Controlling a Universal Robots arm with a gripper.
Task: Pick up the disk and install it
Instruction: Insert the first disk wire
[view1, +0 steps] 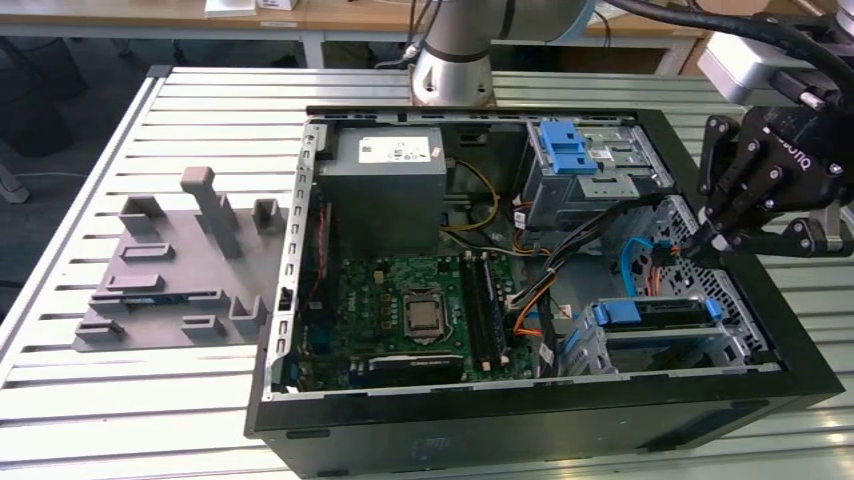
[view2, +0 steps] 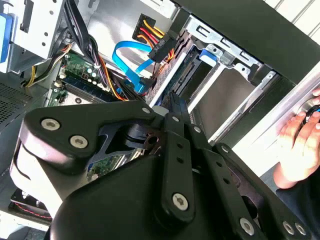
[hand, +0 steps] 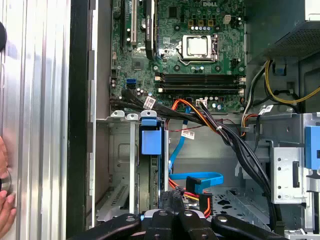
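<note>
End effector (view1: 697, 243) hung over the case (view1: 534, 425) wall at the exterior view's right. I read its fingers as drawn together and gripping nothing. Disk (view1: 654, 313) stood on edge in the lower cage (view1: 747, 345), lower right of the exterior view, blue rails showing, just below the end effector and apart from it. In the first wrist view the fingertips (hand: 168, 199) sat near the blue cable (hand: 200, 180). Grey fixture (view1: 174, 270) stood on the bench (view1: 80, 400) at the exterior view's left. In the second wrist view a hand (view2: 300, 142) lay beside the case.
</note>
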